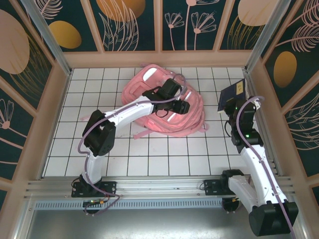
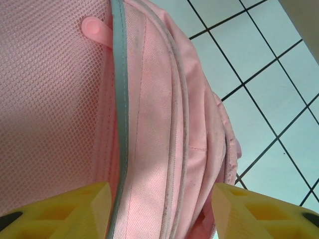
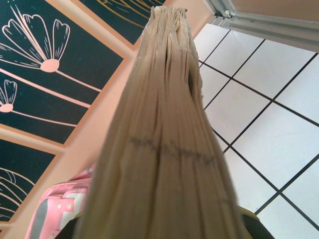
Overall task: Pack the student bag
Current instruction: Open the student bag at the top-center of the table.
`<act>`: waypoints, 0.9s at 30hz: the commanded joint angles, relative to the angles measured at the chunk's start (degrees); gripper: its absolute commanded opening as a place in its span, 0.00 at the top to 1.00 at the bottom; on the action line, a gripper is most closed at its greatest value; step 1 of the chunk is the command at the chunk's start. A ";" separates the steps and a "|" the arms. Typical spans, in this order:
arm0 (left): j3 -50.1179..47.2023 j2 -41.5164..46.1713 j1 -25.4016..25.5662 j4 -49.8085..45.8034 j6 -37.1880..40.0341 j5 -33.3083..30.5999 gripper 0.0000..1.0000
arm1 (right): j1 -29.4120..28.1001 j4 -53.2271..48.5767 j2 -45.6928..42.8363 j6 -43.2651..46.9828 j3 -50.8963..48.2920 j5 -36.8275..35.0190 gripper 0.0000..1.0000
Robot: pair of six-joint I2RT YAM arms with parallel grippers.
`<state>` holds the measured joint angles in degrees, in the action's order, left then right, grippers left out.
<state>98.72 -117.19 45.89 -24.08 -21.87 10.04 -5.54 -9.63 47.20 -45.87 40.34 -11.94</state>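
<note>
The student bag [image 1: 167, 102] is a big pink backpack lying flat at the back middle of the tiled table. My left gripper [image 1: 178, 104] hangs over its right half. In the left wrist view the left gripper [image 2: 162, 211] is open, its yellow fingertips [image 2: 75, 211] standing apart over the bag's piped seam [image 2: 174, 124] and grey stripe [image 2: 119, 99]; I cannot tell if they touch the fabric. My right gripper [image 1: 231, 106] is shut on a dark blue book [image 1: 233, 93], held upright to the right of the bag. The book's tan page edges [image 3: 164, 149] face the right wrist camera.
Pink walls [image 1: 259, 99] with dark flowered panels close in the white tiled table [image 1: 149, 154] on three sides; the book is near the right wall. A pink strap [image 1: 142, 133] trails off the bag's near side. A metal rail [image 1: 149, 186] runs along the near edge.
</note>
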 commanded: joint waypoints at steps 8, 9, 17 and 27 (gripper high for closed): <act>3.86 -5.61 0.08 -1.29 1.14 0.55 0.48 | 0.51 3.20 0.08 0.38 -0.21 1.72 1.00; 3.86 -5.77 0.08 -1.13 1.05 0.74 0.48 | 0.46 3.26 0.11 0.30 -0.27 1.90 1.00; 4.49 -8.00 1.44 -0.44 2.54 0.21 0.78 | 0.44 3.71 0.84 -0.27 -0.87 3.13 1.00; -0.25 -2.60 -0.48 6.61 7.40 3.75 1.00 | 0.42 2.37 -0.68 1.67 1.33 8.49 1.00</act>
<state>100.97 -125.05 46.33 -22.46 -16.71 8.97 -5.54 -9.28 48.25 -45.43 39.97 -6.07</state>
